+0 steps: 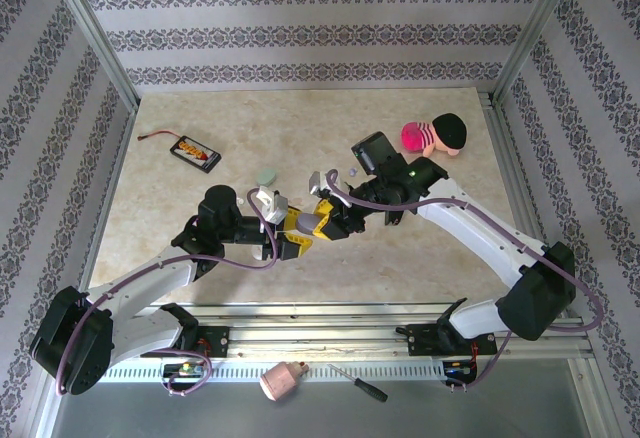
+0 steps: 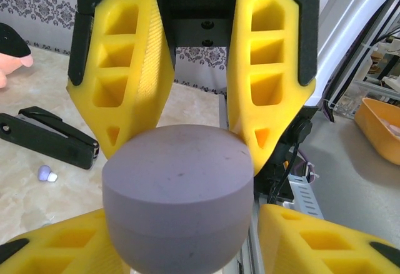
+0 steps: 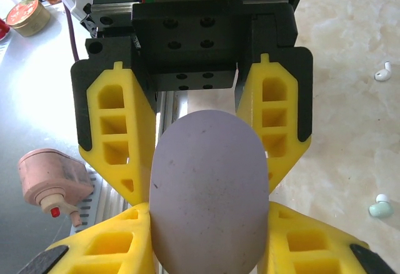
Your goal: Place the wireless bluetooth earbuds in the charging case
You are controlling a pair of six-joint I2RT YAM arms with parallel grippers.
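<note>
Evidently pre-insertion, the right gripper (image 3: 206, 221) clamps the closed charging case (image 3: 206, 167) mid-frame while the left gripper (image 2: 181, 224) flanks it, grip unclear; it needs prying open next.

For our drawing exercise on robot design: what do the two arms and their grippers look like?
Both arms, the left arm and right arm, have white links, black joints and a purplish cable looped alongside. The left gripper and right gripper carry yellow, hollow-ribbed fingers on black mounts.

Lab test booth — wallpapered panels (image 1: 300, 33)
</note>
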